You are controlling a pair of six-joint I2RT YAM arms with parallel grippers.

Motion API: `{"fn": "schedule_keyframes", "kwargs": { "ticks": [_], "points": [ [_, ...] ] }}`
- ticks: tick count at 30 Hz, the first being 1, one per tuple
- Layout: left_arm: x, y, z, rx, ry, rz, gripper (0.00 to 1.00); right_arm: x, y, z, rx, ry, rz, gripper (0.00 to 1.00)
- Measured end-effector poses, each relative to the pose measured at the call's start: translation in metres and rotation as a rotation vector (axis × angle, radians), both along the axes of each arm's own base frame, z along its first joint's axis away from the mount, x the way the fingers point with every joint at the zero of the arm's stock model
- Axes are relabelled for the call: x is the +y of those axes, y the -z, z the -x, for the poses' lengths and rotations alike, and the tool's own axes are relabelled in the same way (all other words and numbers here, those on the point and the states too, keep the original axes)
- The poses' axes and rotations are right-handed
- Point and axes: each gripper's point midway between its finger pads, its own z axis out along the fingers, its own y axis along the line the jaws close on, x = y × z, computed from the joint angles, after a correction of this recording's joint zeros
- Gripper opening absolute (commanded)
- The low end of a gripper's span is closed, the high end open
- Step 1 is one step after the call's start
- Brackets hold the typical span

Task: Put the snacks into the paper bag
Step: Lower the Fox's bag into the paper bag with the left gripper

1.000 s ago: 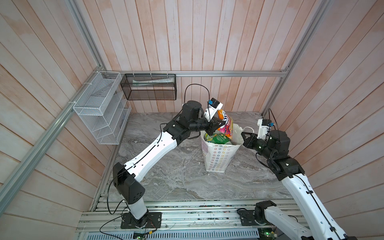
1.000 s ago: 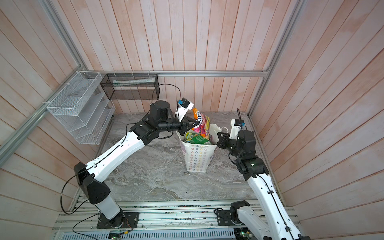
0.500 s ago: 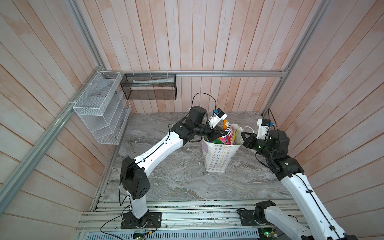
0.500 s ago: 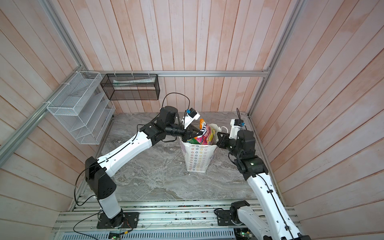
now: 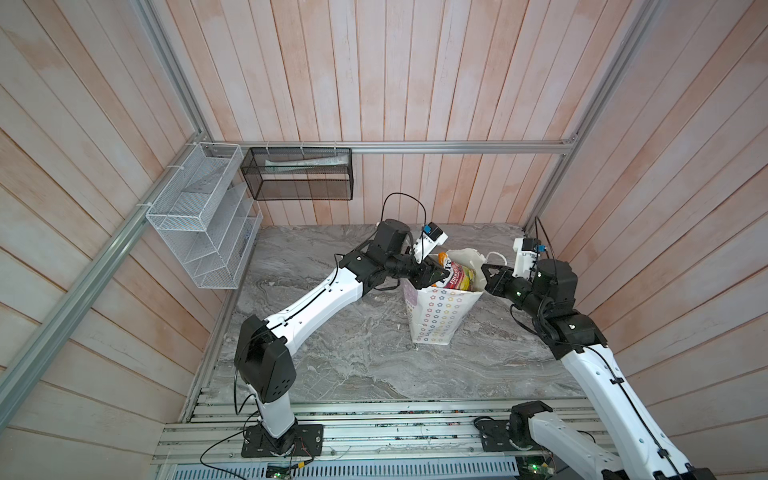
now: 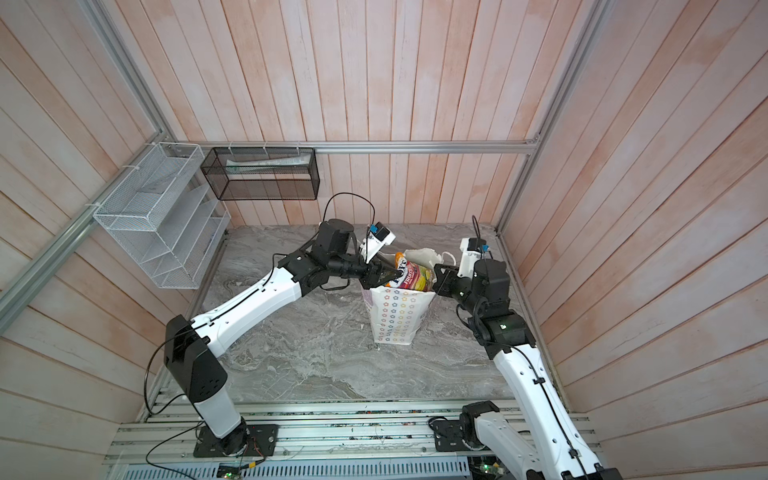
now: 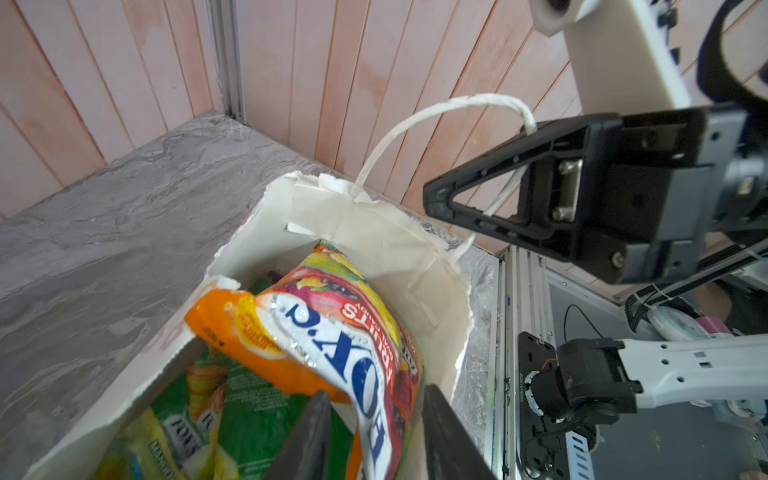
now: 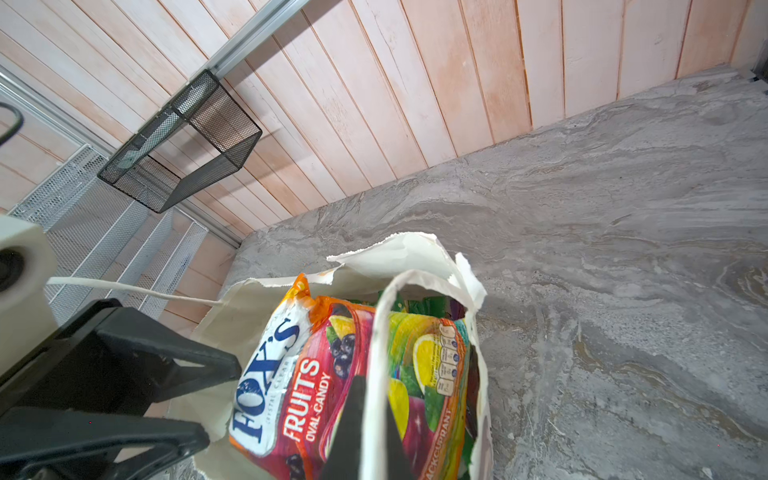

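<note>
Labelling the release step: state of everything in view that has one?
paper bag: upright, mouth open, rim torn
FOX'S Fruits packet: standing in the bag, top above the rim
green packets: inside the bag, beneath it
left gripper: open, jaws astride the Fruits packet
right gripper: shut on the cord handle
black mesh basket: hanging, something flat inside
white wire rack: hanging
</note>
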Motion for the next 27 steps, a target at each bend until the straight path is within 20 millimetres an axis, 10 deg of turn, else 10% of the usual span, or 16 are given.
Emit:
{"fn": "schedule_keyframes", "kwargs": {
  "ticks": [6,12,19,27],
  "points": [
    [0.008,-0.039,-0.007,-0.079,-0.11,0.017,0.26,0.0,0.001,-0.001,0.003,0.0,0.001,0.0],
    [-0.03,-0.073,-0.01,-0.142,-0.094,0.035,0.11,0.0,0.001,-0.001,0.002,0.0,0.001,0.0],
    [-0.07,-0.002,-0.001,-0.067,-0.058,-0.128,0.05,0.0,0.001,0.0,0.003,0.0,0.002,0.0],
    [-0.063,0.058,-0.021,0.009,-0.146,-0.293,0.03,0.0,-0.001,0.001,-0.003,-0.001,0.004,0.0]
  ]
}}
